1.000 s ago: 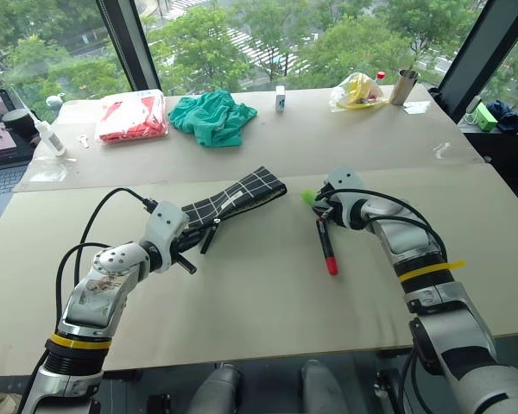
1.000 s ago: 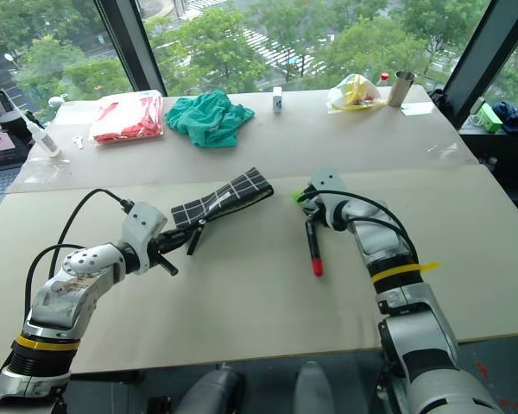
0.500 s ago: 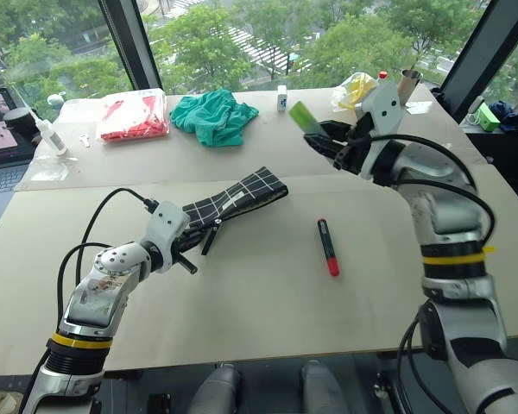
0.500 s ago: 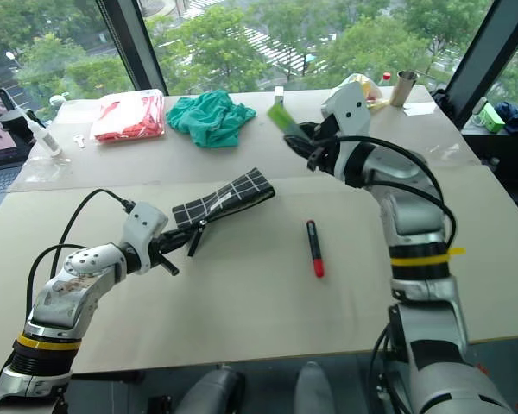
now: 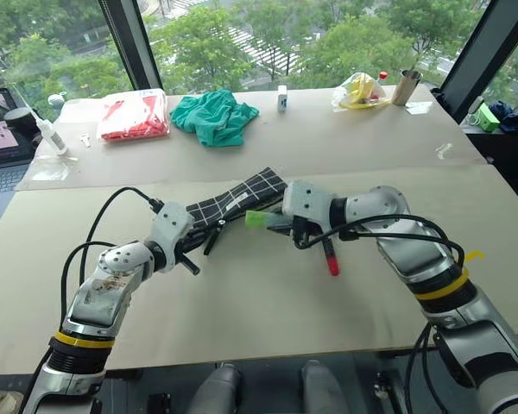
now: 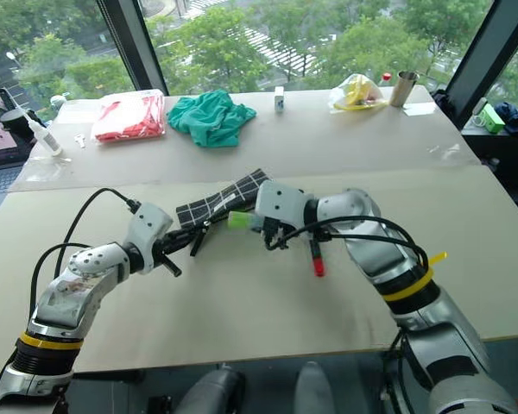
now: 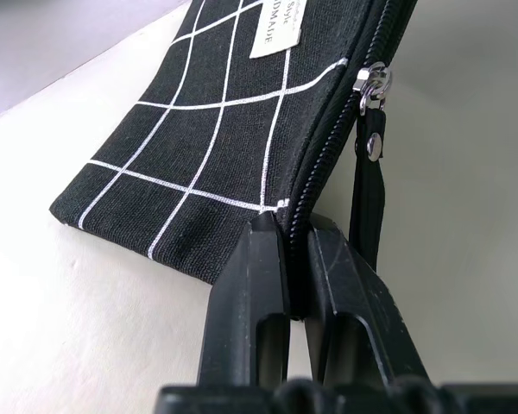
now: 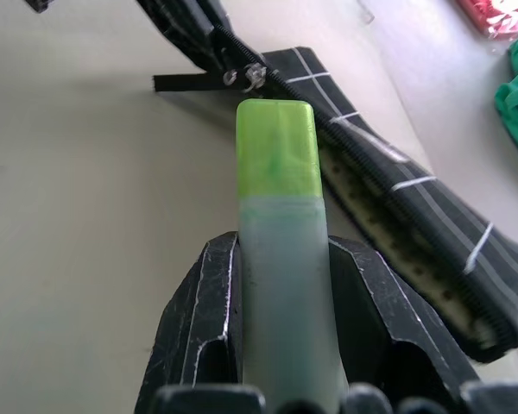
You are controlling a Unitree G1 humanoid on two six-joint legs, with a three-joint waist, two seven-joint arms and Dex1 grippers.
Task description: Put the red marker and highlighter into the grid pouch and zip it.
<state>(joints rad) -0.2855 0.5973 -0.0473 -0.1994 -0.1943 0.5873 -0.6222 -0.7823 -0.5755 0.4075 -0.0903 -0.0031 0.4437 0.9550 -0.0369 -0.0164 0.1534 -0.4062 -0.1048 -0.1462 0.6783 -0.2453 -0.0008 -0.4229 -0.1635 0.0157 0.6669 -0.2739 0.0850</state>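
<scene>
2 right fingers point(image 8: 198, 328) clamp highlighter point(image 8: 281, 224), cap beside grid pouch point(image 7: 233, 121); left fingers point(image 7: 259, 285) pinch pouch edge.

you are getting bright, even daylight coming through the windows point(image 5: 242, 34) behind the table point(image 5: 242, 302). shadows are lying soft and faint. the 2 wrist views are blurring slightly on the nearest fingers.

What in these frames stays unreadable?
- Slim red marker: its black end hidden behind the right gripper in both eye views.
- Black grid-lined fabric pouch: far end cut off by the left wrist view's edge; inside mostly hidden in the right wrist view.
- White label: print cut off.
</scene>
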